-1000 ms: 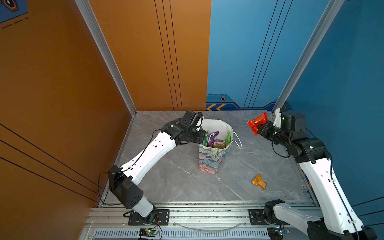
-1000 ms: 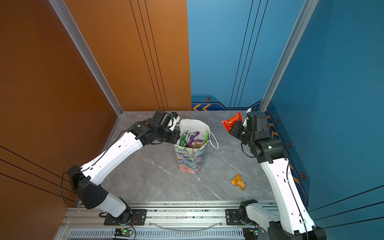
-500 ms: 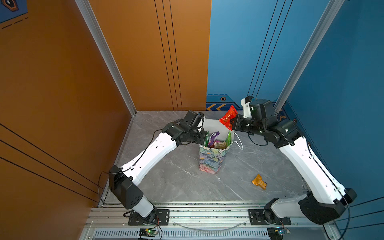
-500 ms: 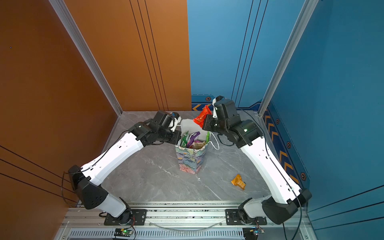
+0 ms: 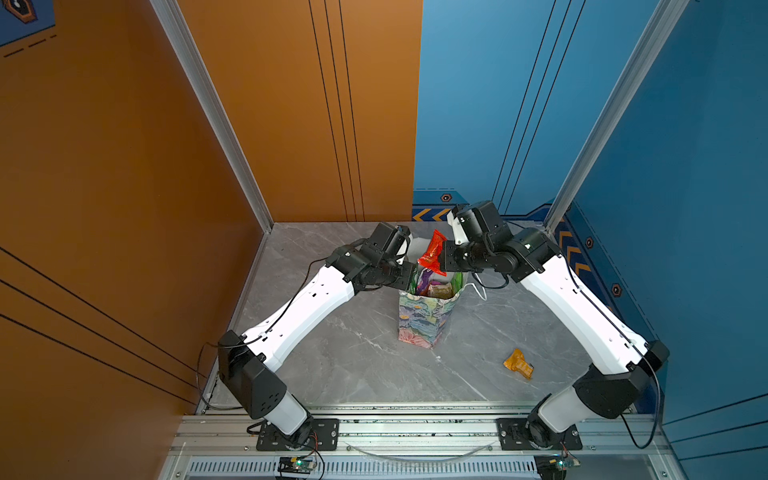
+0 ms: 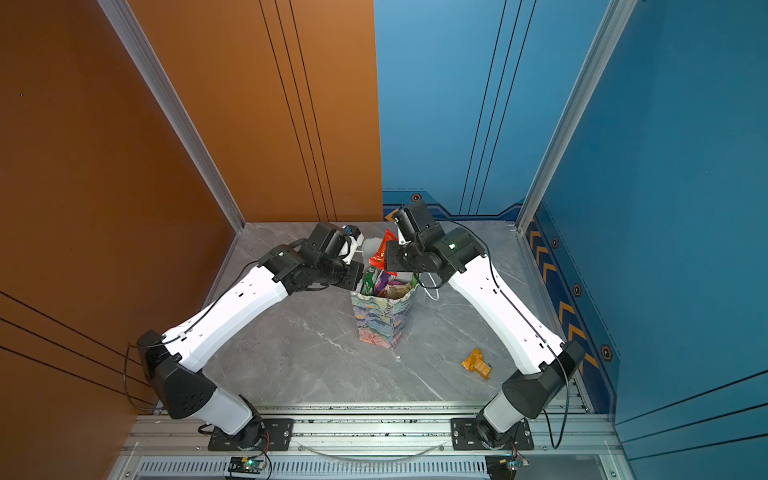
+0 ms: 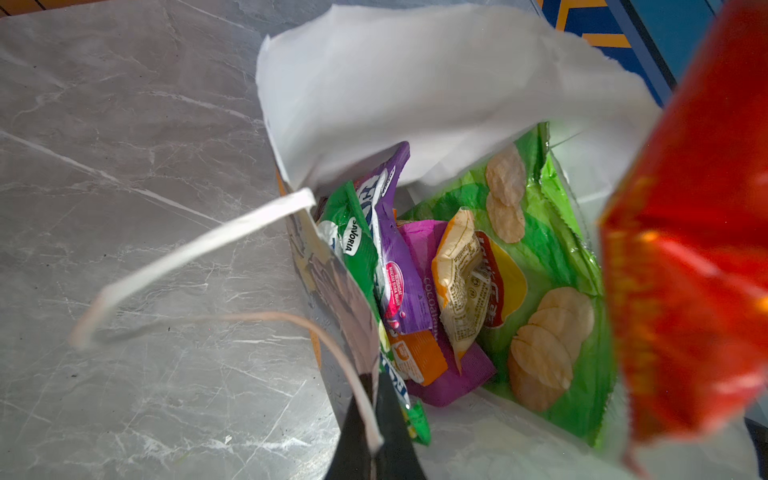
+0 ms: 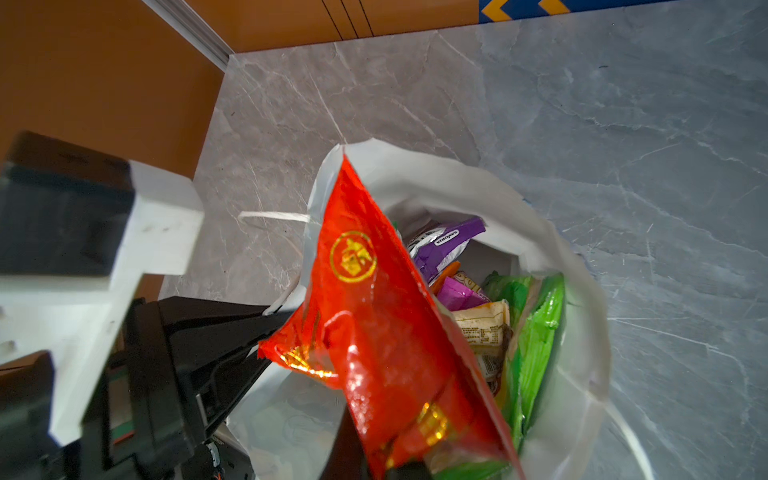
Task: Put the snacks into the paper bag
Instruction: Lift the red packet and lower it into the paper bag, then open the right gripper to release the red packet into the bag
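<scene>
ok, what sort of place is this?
Probably a robot test cell: left arm and right arm mounted on an aluminium rail, a marble-look tabletop, orange wall and blue wall boxing it in.

Red crinkly foil packet [image 7: 685, 249]: blurred and cut by the frame edge in the left wrist view; in the right wrist view it covers much of what lies in the floral paper gift bag [image 8: 582, 299]. Right gripper [image 5: 441, 262] and left gripper [image 5: 412, 277]: fingertips indistinct in both top views. Small orange packet [image 5: 518, 364], near right: print too small to read.
</scene>
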`<state>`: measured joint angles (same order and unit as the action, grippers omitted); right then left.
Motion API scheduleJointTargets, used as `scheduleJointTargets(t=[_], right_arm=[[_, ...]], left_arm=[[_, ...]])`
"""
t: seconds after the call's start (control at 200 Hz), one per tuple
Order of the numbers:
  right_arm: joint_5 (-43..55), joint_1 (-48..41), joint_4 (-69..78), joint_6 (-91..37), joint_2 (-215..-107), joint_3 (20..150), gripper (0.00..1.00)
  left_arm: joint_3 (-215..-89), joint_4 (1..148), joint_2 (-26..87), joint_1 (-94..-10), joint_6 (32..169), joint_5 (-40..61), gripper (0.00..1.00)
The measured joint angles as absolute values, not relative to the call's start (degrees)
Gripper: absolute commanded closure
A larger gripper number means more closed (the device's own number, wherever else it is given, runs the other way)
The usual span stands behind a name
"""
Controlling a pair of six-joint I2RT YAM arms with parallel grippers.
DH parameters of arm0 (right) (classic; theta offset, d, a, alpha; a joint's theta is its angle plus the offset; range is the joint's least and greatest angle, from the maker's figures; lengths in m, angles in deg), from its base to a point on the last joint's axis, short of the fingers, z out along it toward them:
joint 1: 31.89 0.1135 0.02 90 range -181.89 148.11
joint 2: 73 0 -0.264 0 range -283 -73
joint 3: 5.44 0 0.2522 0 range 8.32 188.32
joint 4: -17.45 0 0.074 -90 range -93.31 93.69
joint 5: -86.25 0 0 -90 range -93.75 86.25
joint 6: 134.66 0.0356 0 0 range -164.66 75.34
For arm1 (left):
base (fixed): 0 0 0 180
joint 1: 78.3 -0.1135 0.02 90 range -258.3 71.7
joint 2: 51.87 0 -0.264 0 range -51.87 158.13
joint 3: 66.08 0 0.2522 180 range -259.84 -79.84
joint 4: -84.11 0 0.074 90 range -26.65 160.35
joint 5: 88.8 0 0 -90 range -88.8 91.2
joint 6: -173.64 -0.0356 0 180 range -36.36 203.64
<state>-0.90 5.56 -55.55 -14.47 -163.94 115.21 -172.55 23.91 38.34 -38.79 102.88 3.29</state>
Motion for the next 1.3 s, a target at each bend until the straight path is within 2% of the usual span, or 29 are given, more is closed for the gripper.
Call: scheduleJointTargets(t=[0.556,0.676,0.796,0.931,1.302], right_arm=[[-0.9,7.7,-62.0,-17.0,-171.1,117.5,0.96],[-1.0,8.5,-62.6,-17.6,-171.3,117.6,0.91],[-1.0,9.6,-63.0,-17.9,-171.3,117.7,0.76],[-1.7,9.8,-63.3,-18.2,-171.3,117.9,0.68],[-6.8,9.8,-63.2,-18.3,-167.9,118.4,0.62]], left_arm=[[-172.5,23.9,38.3,-38.1,102.5,2.2,0.99],[-172.5,23.9,38.3,-38.1,102.5,2.1,0.99],[-172.5,23.9,38.3,-38.1,102.5,2.0,0.99],[-172.5,23.9,38.3,-38.1,102.5,1.9,0.99],[-172.5,23.9,38.3,-38.1,102.5,1.8,0.99]])
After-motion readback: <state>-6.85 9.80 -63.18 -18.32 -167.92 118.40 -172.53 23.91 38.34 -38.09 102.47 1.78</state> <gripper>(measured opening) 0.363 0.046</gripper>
